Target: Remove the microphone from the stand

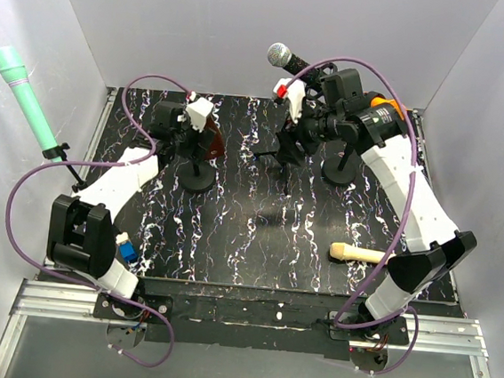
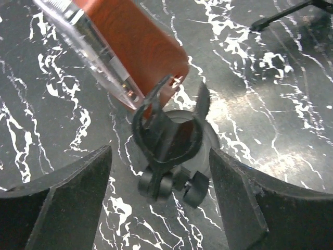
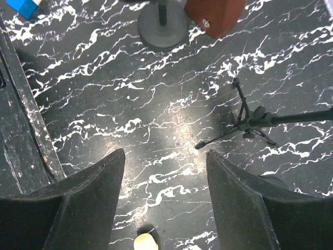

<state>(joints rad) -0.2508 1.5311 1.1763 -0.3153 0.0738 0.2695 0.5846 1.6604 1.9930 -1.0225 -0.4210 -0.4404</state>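
Observation:
A reddish-brown box-like object with a clear strip stands behind the empty black clip (image 2: 166, 136) of a round-based stand (image 1: 198, 177). Its lower end is on the mat beside the stand's base. My left gripper (image 2: 160, 156) is open, with one finger on each side of the clip and touching nothing. In the top view the left gripper (image 1: 201, 139) is over that stand, beside the reddish-brown object. My right gripper (image 3: 165, 156) is open and empty above the mat, near the tripod stand (image 3: 250, 122).
A black microphone with a silver grille (image 1: 281, 56) sits high on the tripod stand. A teal microphone (image 1: 19, 86) stands at the far left. A cream microphone (image 1: 357, 253) lies on the mat at the front right. A second round base (image 1: 339, 171) stands by the right arm.

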